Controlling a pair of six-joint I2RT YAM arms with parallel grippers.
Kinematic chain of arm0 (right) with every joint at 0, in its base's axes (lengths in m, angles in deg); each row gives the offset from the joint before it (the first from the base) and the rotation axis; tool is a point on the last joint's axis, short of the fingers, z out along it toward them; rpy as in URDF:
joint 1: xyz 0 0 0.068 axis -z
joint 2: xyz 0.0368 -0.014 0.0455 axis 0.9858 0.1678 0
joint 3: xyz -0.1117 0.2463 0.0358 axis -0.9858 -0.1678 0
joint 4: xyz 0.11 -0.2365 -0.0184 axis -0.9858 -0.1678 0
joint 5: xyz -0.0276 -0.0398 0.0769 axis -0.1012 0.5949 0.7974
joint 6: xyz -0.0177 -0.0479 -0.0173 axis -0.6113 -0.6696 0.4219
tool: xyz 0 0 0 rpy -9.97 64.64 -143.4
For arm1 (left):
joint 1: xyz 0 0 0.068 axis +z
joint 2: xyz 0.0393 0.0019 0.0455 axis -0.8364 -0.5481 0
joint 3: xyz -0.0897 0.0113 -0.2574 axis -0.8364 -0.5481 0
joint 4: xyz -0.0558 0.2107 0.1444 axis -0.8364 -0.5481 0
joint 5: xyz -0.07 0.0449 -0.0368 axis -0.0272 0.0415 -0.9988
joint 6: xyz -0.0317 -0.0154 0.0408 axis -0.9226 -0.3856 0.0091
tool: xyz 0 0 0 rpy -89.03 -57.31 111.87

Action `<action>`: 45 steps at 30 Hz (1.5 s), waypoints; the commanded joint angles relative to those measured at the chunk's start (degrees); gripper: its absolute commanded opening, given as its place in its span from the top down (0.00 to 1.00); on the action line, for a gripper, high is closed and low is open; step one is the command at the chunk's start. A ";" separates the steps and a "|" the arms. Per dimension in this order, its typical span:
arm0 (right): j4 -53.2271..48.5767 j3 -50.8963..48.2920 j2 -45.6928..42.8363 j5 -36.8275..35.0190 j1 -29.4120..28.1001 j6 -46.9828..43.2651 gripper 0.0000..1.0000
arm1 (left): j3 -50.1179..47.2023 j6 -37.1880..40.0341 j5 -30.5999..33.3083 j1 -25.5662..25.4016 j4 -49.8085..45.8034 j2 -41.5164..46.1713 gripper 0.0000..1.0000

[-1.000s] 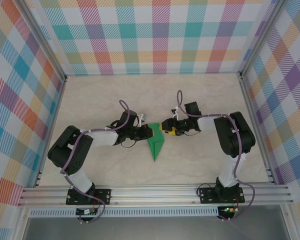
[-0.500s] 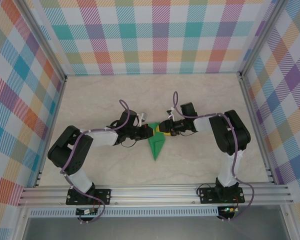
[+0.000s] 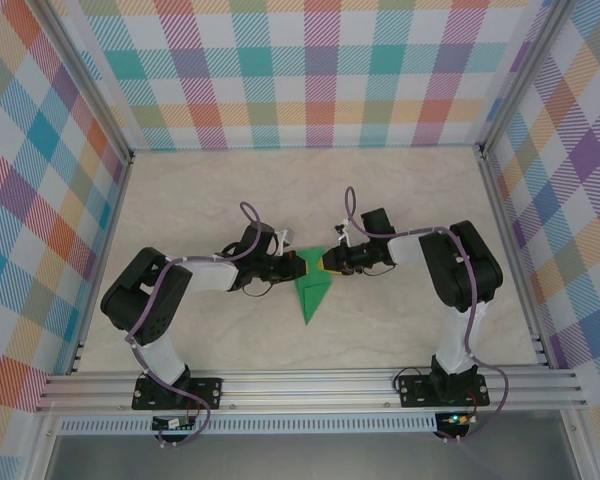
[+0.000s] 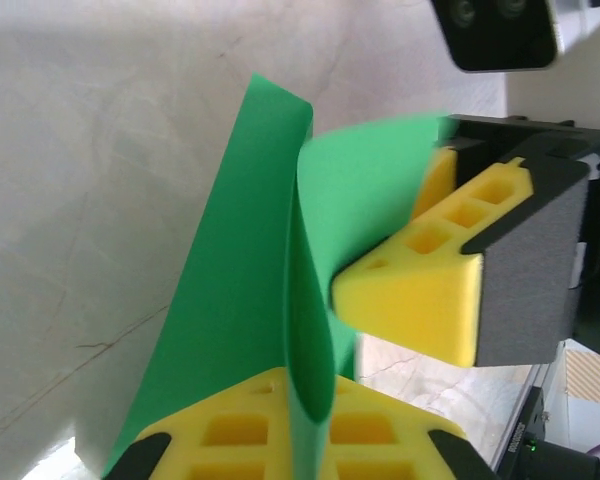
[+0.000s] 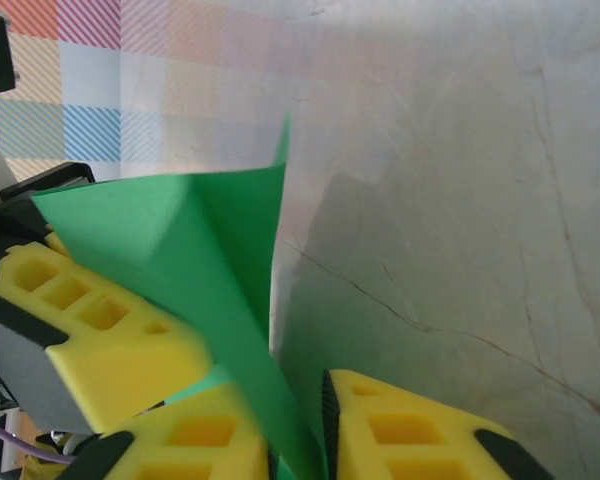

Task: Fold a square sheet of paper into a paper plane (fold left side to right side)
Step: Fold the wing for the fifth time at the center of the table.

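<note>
Centre of the table (image 3: 410, 200): left tool (image 3: 298, 265) pinches the paper plane (image 3: 311, 295) by its wide end from 9 o'clock, right tool (image 3: 323, 263) is closing on it from 3 o'clock; opposed pulls could tear it or skew creases.

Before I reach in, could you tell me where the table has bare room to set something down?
Free: the wide strip of table between the green paper and the back wall, and the narrower strip between the paper and the front rail. Crowded: the middle, where the left fingers pinch that paper and the right fingers are closing on it.
</note>
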 commanded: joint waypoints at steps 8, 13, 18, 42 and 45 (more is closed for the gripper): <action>-5.84 -1.12 -5.56 -3.77 -0.24 -2.32 0.94 | 1.79 7.31 6.78 3.27 -12.74 8.64 0.59; -7.49 -1.32 -7.55 -4.87 -0.33 -1.18 0.95 | 1.28 9.12 15.97 3.06 -22.98 21.10 0.48; -9.46 -0.54 -8.63 -5.50 -1.46 -0.81 0.95 | -1.35 9.98 19.85 -3.18 -28.98 33.63 0.46; -21.01 6.35 -6.76 -12.32 -6.75 5.03 0.94 | 13.23 7.12 51.52 -35.34 -43.66 7.78 0.45; -20.92 6.40 -6.41 -12.43 -6.83 5.28 0.94 | 14.50 6.14 54.08 -35.91 -45.16 5.84 0.45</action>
